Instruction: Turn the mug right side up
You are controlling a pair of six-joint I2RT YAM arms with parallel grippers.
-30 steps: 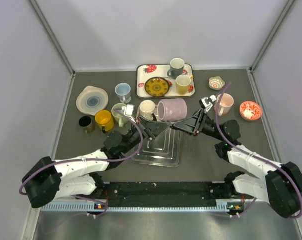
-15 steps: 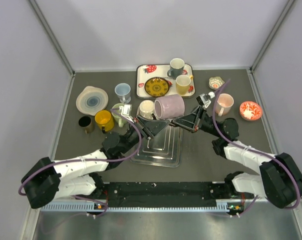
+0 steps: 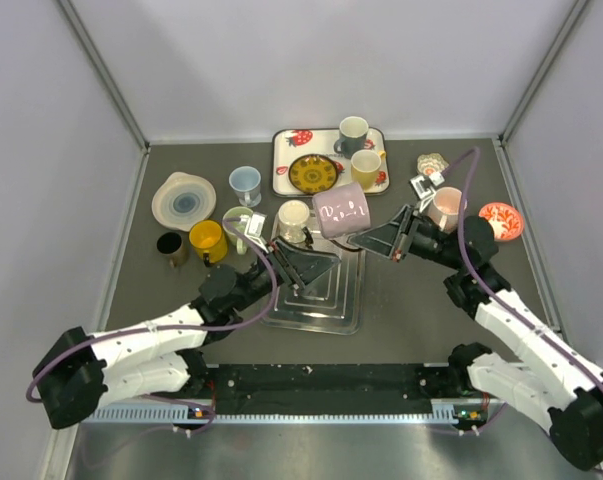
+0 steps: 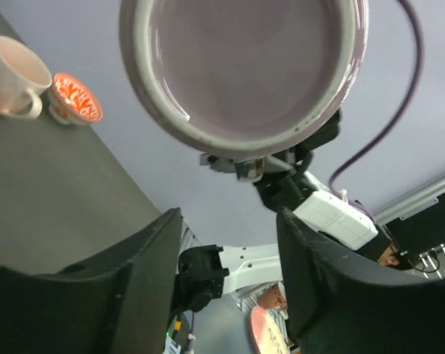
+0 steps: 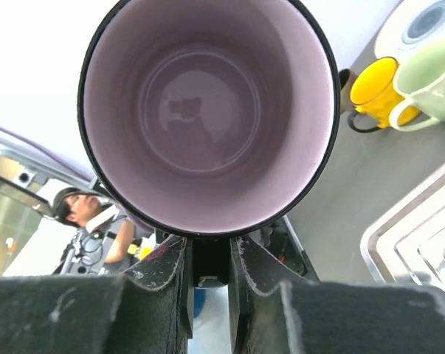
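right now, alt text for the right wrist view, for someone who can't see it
The open mouth of a lilac mug fills the frame, empty inside, pinched at its black handle by the right hand. Past it at right stand a yellow mug and a pale green mug, with a corner of a metal tray below them.

You see nine mugs: lilac mug (image 3: 341,212), grey mug (image 3: 353,131), cream mug (image 3: 365,168), blue mug (image 3: 245,183), black mug (image 3: 169,246), yellow mug (image 3: 206,240), green mug (image 5: 432,81), white mug (image 3: 294,214) and pink mug (image 3: 448,207). You have two trays: printed tray (image 3: 286,160) and metal tray (image 3: 316,300). Two plates: dark plate (image 3: 313,173) and pale plate (image 3: 184,200). Two small dishes: red dish (image 3: 499,220) and flowered dish (image 3: 432,164). Two tools: left tool (image 4: 228,221) and right tool (image 5: 209,254).
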